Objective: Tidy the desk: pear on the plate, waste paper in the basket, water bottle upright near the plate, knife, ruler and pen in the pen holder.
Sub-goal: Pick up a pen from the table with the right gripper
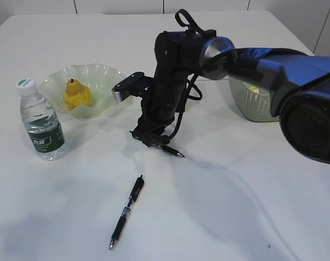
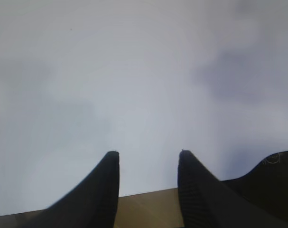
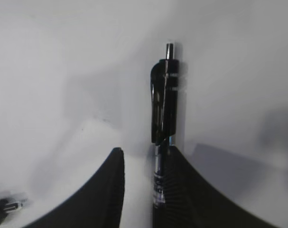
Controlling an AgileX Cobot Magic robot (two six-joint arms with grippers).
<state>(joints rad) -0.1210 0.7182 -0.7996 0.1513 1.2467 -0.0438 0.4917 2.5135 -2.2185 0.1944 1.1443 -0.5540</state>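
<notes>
Desk: plain white, seen at a slant from above.

Right arm: reached across the middle of the exterior view, wrist bent downward. Right gripper is lowered to the desk surface, just in front of the plate.

Right gripper, wrist view: fingers are parted. First pen, black with a clip and silver bands, is seen between them. It is pressed close along the right finger, while a clear gap is left on the left-finger side. The pincer is therefore noted as released, not clenched on the pen. In the exterior view both ends of the first pen are seen, the tip end poking out to the right of the fingers and the clicker end to the left, low at the desk.

Second pen: laid flat on the desk nearer the camera, well apart from the gripper, lying diagonally.

Left gripper: 2 dark fingers are held apart over bare white surface, with nothing between them. Noted as released.

Pear: yellow, seated in the plate, a pale green dish with a ruffled rim.

Water bottle: stood upright, white cap on, just beside the plate on its left-front side.

Basket: sage green, at the right, largely hidden behind the right arm. A yellow item is glimpsed inside, too hidden to identify.
</notes>
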